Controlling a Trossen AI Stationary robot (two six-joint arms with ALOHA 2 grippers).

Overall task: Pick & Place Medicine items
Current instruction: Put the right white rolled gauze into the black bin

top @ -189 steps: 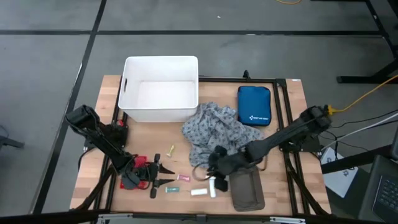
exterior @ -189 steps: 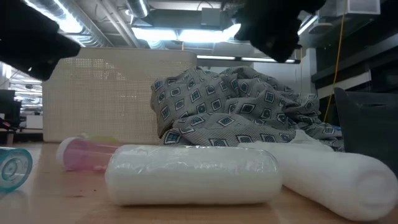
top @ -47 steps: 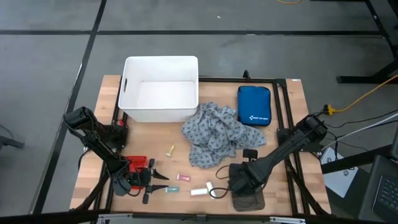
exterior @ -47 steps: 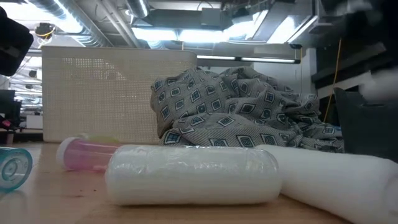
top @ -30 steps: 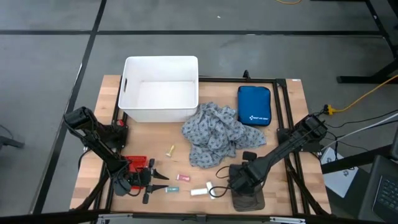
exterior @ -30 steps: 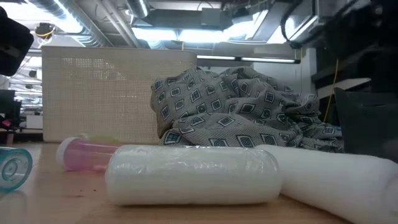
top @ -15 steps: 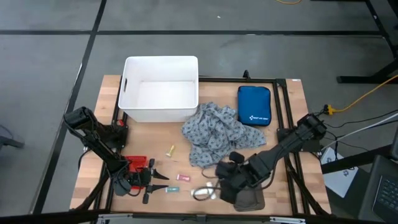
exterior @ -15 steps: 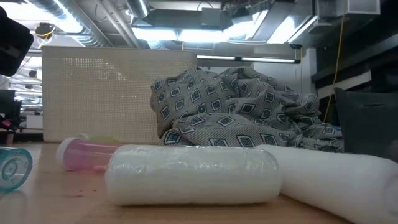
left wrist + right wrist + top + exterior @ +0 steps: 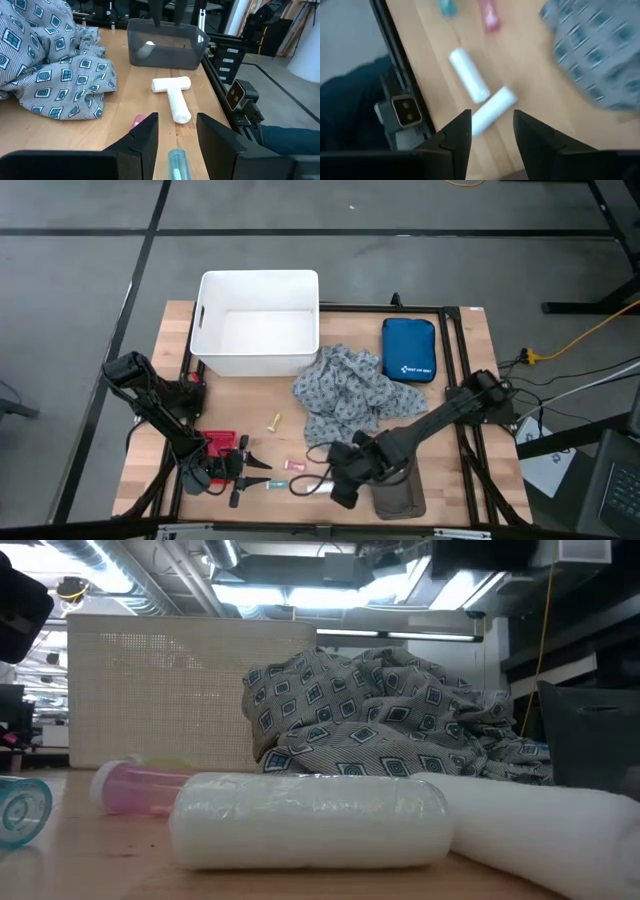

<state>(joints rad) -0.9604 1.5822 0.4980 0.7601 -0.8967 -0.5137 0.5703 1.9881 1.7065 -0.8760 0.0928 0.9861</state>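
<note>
Reaching is the step in hand: the right tool [image 9: 491, 131], fingers spread and empty, hovers above two white tubes [image 9: 485, 102] lying crossed near the counter's [image 9: 240, 395] front edge, beside the pink tube [image 9: 139, 120] and teal tube [image 9: 176, 164]. Next it likely must descend and centre on one tube. The left tool [image 9: 176, 131], also spread, waits near the front-left corner.

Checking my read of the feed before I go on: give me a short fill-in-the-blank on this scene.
1. The right gripper hovers over two ____ rolls lying on the table.
2. The tote is ____ in colour.
3. The left gripper has its fingers ____.
4. The blue pouch lies beside the ____.

Missing: white; white; open; cloth
</note>
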